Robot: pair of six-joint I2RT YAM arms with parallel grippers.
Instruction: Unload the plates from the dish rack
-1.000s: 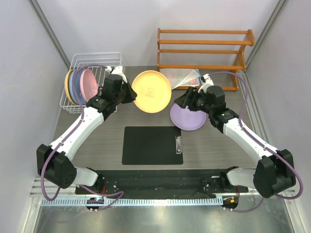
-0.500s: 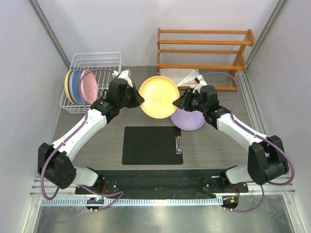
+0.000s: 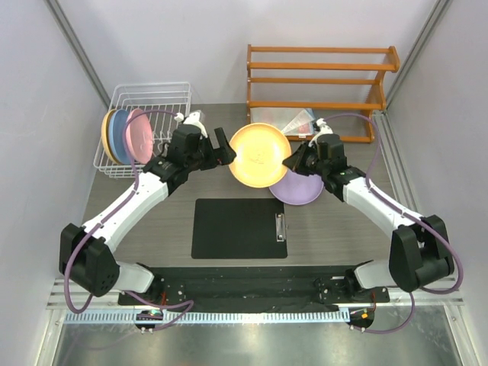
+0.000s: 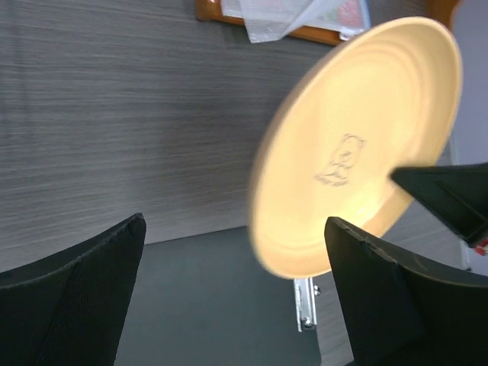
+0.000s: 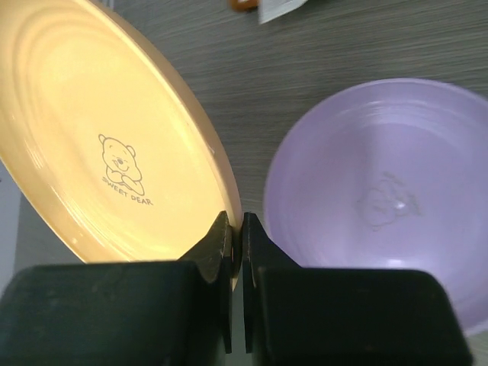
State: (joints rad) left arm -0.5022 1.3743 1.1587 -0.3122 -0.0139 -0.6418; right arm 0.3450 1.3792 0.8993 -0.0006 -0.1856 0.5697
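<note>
An orange-yellow plate (image 3: 260, 155) hangs tilted above the table between the two arms. My right gripper (image 3: 290, 160) is shut on its right rim (image 5: 229, 200). My left gripper (image 3: 226, 149) stands open just left of that plate (image 4: 354, 145), its fingers (image 4: 72, 297) wide apart and clear of it. A purple plate (image 3: 300, 188) lies flat on the table under the right arm, also seen in the right wrist view (image 5: 381, 198). Pink (image 3: 139, 137), light blue (image 3: 119, 136) and orange-yellow plates stand on edge at the left of the white wire dish rack (image 3: 152, 95).
A black clipboard (image 3: 238, 227) lies on the table in front of the arms. An orange wooden shelf (image 3: 320, 80) stands at the back right, with a clear plastic bag (image 3: 293, 122) at its foot.
The orange-yellow plate moved right from the left arm to the right arm. My right gripper shut on its rim and my left gripper opened and let go.
</note>
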